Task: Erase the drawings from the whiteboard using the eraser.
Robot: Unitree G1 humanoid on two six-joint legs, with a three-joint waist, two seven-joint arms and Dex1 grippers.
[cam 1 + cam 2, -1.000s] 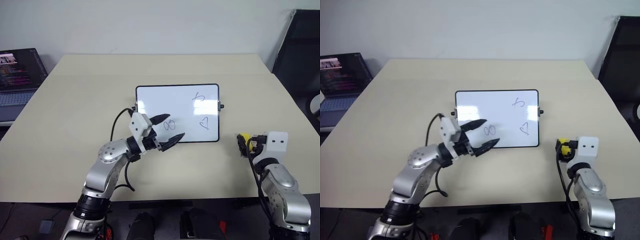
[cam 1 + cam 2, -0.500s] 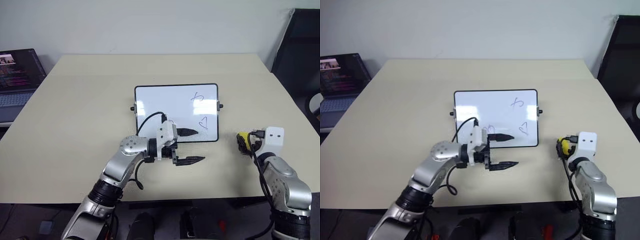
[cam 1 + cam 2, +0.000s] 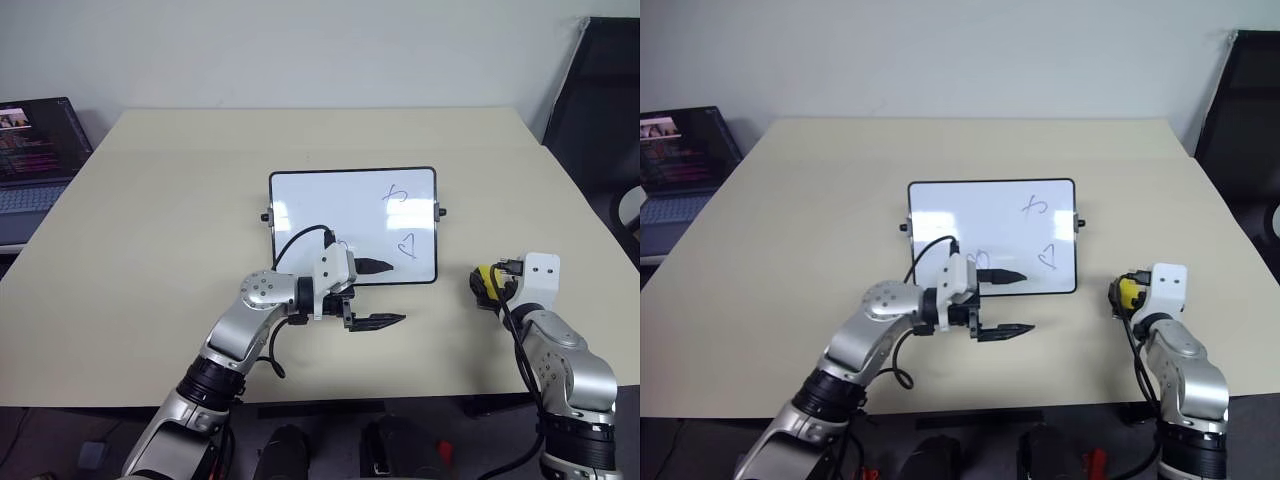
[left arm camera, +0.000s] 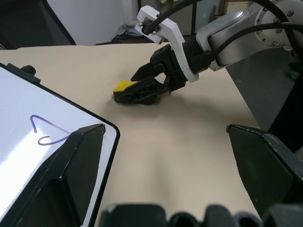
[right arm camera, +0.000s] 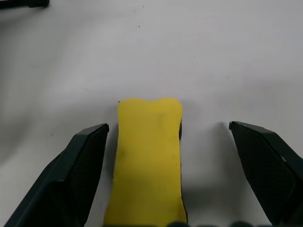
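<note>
Your right gripper had its jaws wide open either side of the eraser, which lay on the counter, not yet gripped. Your left gripper, jaws spread and empty, hovered at the near edge of the whiteboard. You had erased nothing: the drawings remained. Beyond sat a laptop and a plain wall
</note>
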